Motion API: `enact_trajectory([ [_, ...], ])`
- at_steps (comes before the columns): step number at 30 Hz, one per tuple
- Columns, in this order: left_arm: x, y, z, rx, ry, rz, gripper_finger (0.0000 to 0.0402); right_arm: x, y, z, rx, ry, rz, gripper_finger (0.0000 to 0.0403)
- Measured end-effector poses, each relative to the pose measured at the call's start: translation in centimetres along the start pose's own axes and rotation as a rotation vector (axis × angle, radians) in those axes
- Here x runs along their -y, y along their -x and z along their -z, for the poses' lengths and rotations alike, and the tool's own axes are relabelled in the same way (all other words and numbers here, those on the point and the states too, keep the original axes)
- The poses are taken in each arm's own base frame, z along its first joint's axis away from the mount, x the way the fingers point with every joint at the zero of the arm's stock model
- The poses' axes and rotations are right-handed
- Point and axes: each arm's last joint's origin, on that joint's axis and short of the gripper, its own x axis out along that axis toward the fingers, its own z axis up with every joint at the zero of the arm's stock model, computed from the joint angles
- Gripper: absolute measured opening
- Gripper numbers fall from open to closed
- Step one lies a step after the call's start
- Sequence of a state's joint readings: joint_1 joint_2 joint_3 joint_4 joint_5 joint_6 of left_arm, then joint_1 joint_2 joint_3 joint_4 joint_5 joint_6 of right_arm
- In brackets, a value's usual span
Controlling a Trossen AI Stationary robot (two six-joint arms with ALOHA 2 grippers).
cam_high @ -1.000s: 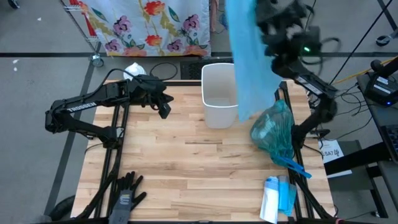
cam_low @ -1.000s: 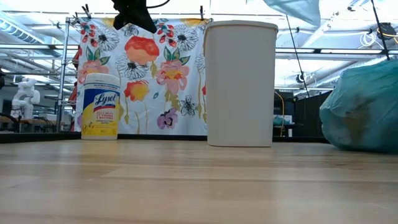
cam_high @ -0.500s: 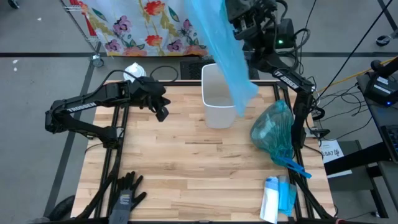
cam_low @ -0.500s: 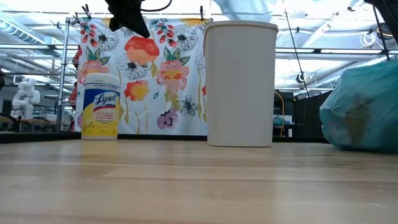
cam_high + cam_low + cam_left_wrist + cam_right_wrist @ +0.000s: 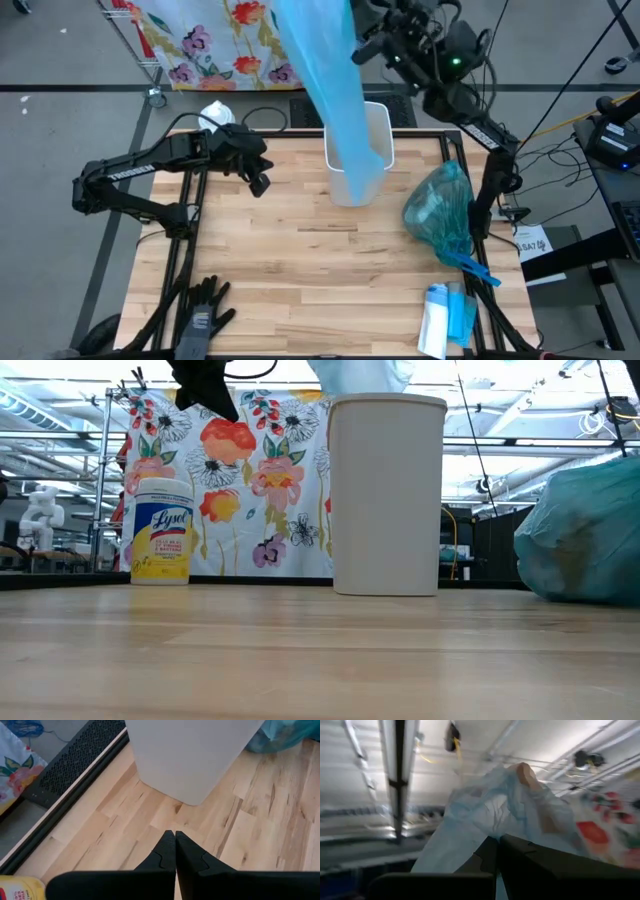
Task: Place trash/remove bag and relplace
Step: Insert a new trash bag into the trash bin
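Note:
An empty light blue bag (image 5: 330, 80) hangs from my right gripper (image 5: 372, 42), which is shut on it high above the table's far edge. The bag's lower end (image 5: 360, 375) is over the mouth of the white bin (image 5: 375, 135). The bin stands upright on its base (image 5: 387, 585). My left gripper (image 5: 262, 180) is shut and empty. It hovers left of the bin, also seen in the left wrist view (image 5: 175, 840) and the low view (image 5: 205, 385). A full teal bag (image 5: 440, 210) lies on the table right of the bin. No loose trash shows. My right gripper pinches the light blue bag between its two fingers at bunched film (image 5: 492, 822) near the bag's upper end; several layers are gathered there. The bag is lifted clear and hangs slack below the fingers. Its lower end (image 5: 362, 180) is over the bin's mouth.
A Lysol canister (image 5: 160, 530) stands at the far left of the table. Black gloves (image 5: 200, 310) lie at the near left edge. A roll of blue bags (image 5: 445, 320) lies at the near right corner. Bare wood (image 5: 310, 270) stretches across the middle of the table.
My right gripper has swung toward the table's left, carrying the hanging blue bag. The bag's lower end has moved from right of the bin to over the bin's mouth. The bag now slants down to the right.

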State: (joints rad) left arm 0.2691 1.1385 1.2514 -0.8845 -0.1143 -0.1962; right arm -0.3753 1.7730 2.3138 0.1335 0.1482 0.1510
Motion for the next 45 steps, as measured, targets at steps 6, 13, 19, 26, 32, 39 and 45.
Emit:
enact_trajectory([
  [6,0.0,0.0,0.2,-0.022,-0.006,-0.004,0.0,-1.5,2.6,-2.1,-0.186,0.273,0.222,0.0],
  [13,0.0,0.0,0.1,-0.014,-0.023,-0.002,0.0,-1.9,4.4,-1.6,-0.422,0.553,0.495,0.0],
  [19,0.0,0.0,-0.2,0.016,-0.019,0.003,0.0,0.2,3.1,-1.1,-0.373,0.643,0.657,0.0],
  [26,0.1,0.0,-0.1,0.014,0.009,0.014,0.0,1.7,2.5,-1.5,-0.321,0.69,0.666,0.0],
  [32,0.3,0.0,-0.2,0.018,0.009,0.06,0.0,-0.5,2.5,-0.8,-0.347,0.7,0.422,0.0],
  [39,0.3,0.6,-2.3,0.249,-0.001,0.028,0.0,-3.0,3.9,0.9,-0.53,0.78,0.398,0.0],
  [45,0.3,0.3,-4.4,0.42,-0.052,0.117,0.0,-3.9,4.9,-0.9,-0.514,0.785,0.406,0.0],
])
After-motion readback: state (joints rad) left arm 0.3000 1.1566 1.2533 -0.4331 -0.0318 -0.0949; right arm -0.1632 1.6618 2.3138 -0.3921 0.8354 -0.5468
